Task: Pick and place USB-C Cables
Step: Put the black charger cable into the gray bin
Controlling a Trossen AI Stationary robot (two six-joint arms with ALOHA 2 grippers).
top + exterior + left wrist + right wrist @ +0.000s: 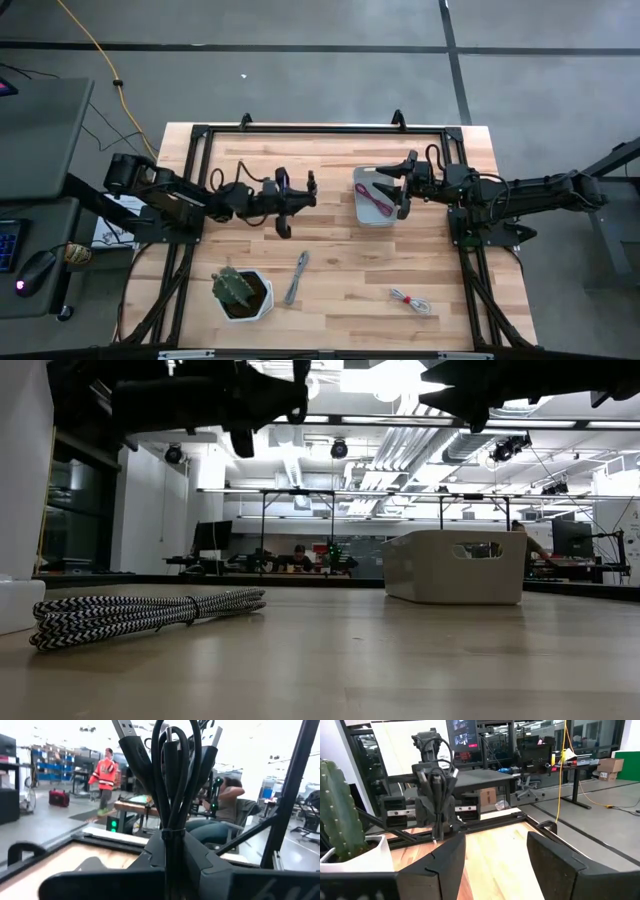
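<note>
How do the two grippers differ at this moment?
The left gripper is shut on a black cable; the right gripper is open and holds nothing. The left one hangs over bare table; the right one is at the edge of the tray, which holds a dark red cable. Both are raised above the table.

The table (pixel 340 290) was pale blond wood inside a black frame (pixel 320 130). At three o'clock the tray (pixel 372 212) was pale grey, holding a dark red cable (pixel 375 197). The left gripper (pixel 297 203), at nine o'clock, was black and gripped a black cable (pixel 175 780). Toward six o'clock lay a grey, black-and-white braided cable (pixel 297 277), a whitish cable with red (pixel 410 300), and a green cactus (pixel 233 286) in a white pot (pixel 262 300).
</note>
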